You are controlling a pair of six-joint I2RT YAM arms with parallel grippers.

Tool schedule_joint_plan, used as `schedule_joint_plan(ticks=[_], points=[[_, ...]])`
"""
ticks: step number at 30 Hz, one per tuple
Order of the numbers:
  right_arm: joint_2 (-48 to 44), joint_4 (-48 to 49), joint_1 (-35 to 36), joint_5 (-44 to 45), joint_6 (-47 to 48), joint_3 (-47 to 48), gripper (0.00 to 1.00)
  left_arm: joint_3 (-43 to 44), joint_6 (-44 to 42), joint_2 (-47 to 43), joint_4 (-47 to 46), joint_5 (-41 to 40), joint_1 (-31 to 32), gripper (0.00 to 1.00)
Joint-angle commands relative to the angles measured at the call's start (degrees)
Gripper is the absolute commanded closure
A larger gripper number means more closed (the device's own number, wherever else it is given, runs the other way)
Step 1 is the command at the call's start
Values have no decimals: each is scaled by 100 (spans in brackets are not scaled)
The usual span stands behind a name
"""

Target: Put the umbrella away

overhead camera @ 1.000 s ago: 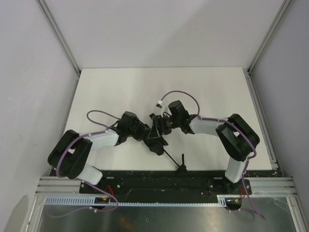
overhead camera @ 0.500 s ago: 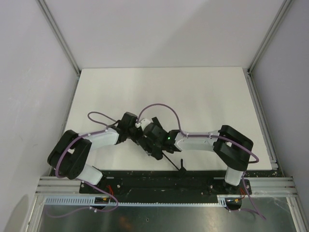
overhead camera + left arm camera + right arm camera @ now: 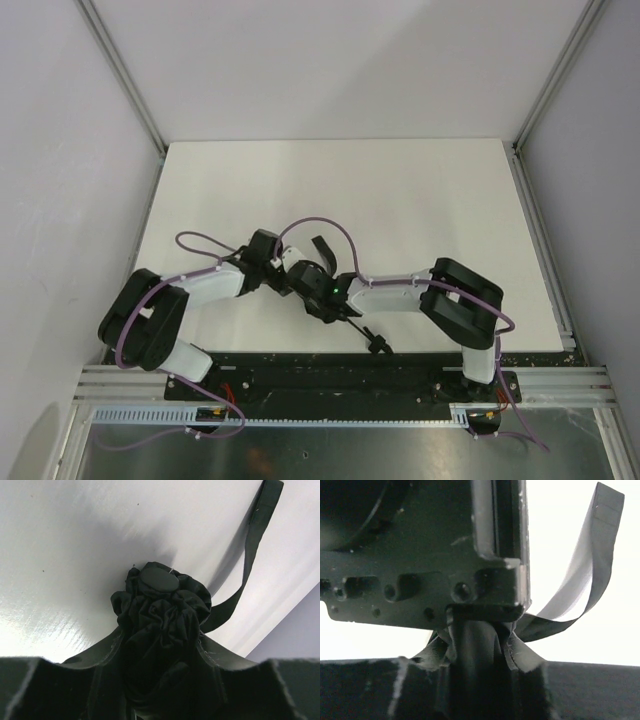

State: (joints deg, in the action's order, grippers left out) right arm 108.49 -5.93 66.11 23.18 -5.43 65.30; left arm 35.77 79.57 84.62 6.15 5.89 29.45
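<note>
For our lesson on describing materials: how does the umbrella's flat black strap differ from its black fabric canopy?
The flat black strap is smooth and narrow; the black fabric canopy is crumpled and bulky. The strap curls free; the canopy is bunched tight. Both are black.

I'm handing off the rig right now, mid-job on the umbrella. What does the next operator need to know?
Grippers: the left gripper is shut on the umbrella, on the gathered canopy just behind its tip cap. The right gripper is shut on the same bundle, close beside the left one.
Position: the umbrella lies near the front centre of the table, its thin shaft and handle pointing toward the arm bases.
Done: canopy collapsed and bunched.
Left: the strap hangs loose, unfastened; shaft still showing.
</note>
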Motion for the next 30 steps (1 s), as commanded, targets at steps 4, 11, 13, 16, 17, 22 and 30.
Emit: schedule_joint_plan(ticks=[4, 11, 13, 16, 17, 22, 30], points=[[326, -101, -396, -338, 418, -15, 99, 234, -49, -91, 279, 319, 80, 99], [-191, 290, -1120, -2601, 384, -283, 100, 211, -567, -352, 263, 46, -37, 27], [-276, 425, -1417, -3549, 266, -347, 100, 174, -702, -456, 206, -22, -43, 18], [-257, 715, -1859, -4855, 36, -384, 100, 104, -848, -549, 54, -18, -40, 11], [-235, 821, -1980, -5230, -53, -389, 100, 83, -869, -550, -4, 8, -38, 9], [-103, 1850, -2455, -6559, -983, -531, 100, 79, -818, -303, -234, 202, 43, 6], [243, 3322, -2684, -7448, -2412, -594, 100, 94, -580, 43, -432, 311, 240, 12]])
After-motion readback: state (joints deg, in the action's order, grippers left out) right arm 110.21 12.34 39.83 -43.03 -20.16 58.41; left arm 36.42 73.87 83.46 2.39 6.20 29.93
